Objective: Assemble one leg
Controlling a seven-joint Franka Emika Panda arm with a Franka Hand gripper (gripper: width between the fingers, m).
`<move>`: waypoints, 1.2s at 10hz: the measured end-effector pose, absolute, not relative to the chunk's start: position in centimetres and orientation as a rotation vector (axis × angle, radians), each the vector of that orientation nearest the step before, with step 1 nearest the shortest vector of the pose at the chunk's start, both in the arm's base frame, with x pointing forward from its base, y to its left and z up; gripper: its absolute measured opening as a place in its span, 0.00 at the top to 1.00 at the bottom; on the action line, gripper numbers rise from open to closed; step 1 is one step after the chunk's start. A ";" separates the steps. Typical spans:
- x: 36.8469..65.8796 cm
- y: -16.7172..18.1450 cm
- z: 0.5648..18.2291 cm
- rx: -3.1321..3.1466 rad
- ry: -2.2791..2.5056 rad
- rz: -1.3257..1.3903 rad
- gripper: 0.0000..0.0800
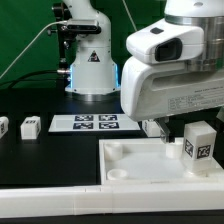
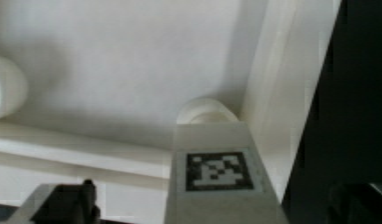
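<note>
Jaws apparently open, white tagged leg (image 2: 216, 152) upright

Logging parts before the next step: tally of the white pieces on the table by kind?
Legs: 4, one cut off at the frame edge
Panel: 1
Marker board: 1
Total: 6

The leg (image 1: 190, 135) is noted as smooth matt white plastic bearing a printed black-and-white tag (image 1: 203, 150). The panel (image 1: 112, 158) is recorded as smooth white plastic, faintly sheened. The worktop (image 1: 50, 160) is found matt black. The arm casing (image 1: 165, 85) is glossy white.
</note>
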State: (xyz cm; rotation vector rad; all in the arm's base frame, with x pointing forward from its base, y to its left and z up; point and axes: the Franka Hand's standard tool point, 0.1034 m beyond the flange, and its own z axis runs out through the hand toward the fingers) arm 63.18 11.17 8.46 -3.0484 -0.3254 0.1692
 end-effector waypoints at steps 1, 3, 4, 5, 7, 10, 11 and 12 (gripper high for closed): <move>63.3 11.2 8.4 -3.048 -0.325 0.168 0.19; 63.5 11.2 8.4 -3.048 -0.325 0.164 0.19; 63.4 11.2 8.3 -3.048 -0.325 0.164 0.19; 63.4 11.2 8.3 -3.048 -0.326 0.166 0.35; 63.4 11.2 8.3 -3.045 -0.343 0.165 0.53; 63.4 11.2 8.2 -3.052 -0.291 0.165 0.63; 63.4 11.2 8.2 -3.051 -0.299 0.165 0.63; 63.3 11.3 8.2 -3.059 -0.208 0.169 0.63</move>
